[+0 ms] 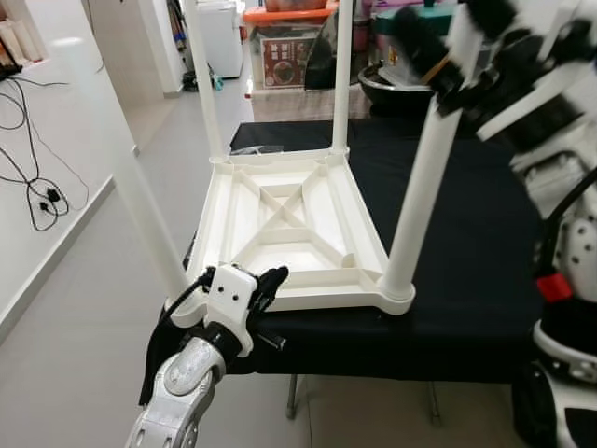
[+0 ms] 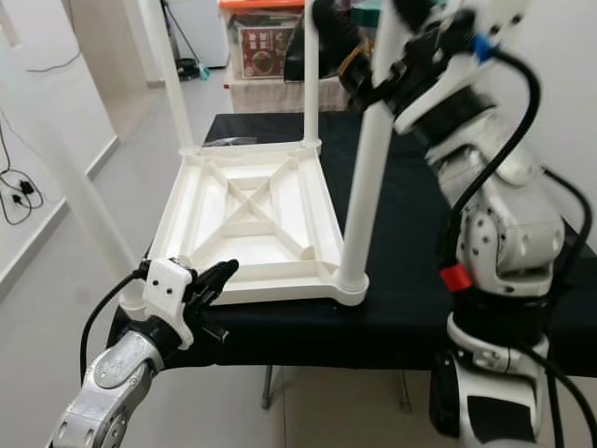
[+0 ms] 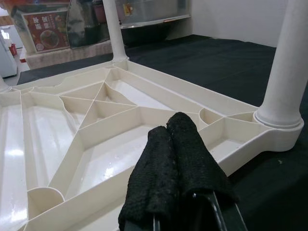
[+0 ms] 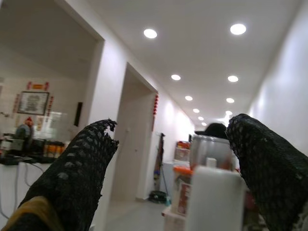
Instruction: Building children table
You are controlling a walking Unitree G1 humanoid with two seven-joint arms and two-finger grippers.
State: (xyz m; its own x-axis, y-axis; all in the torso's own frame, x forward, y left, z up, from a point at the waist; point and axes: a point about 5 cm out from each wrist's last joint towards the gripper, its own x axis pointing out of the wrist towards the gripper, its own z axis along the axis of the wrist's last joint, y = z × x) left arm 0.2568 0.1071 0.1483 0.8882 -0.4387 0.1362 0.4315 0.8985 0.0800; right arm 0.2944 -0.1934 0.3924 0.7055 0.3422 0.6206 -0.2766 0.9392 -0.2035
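Note:
A white children's table top (image 1: 280, 215) lies upside down on a black-covered table (image 1: 476, 215). Two far legs (image 1: 207, 93) (image 1: 342, 75) stand upright in its back corners. A near right leg (image 1: 415, 205) stands in its corner socket. My right gripper (image 1: 448, 56) is up at the top of that leg, open, with the leg end (image 4: 211, 192) between its fingers and close to one of them. A blurred near left leg (image 1: 121, 168) rises at the front left corner. My left gripper (image 1: 270, 280) is shut on nothing, its fingertips (image 3: 168, 130) over the near rim.
Cables (image 1: 37, 187) hang against the left wall. Boxes (image 1: 289, 47) and a dark pot (image 1: 392, 89) crowd the space behind the table. Open floor runs along the table's left side.

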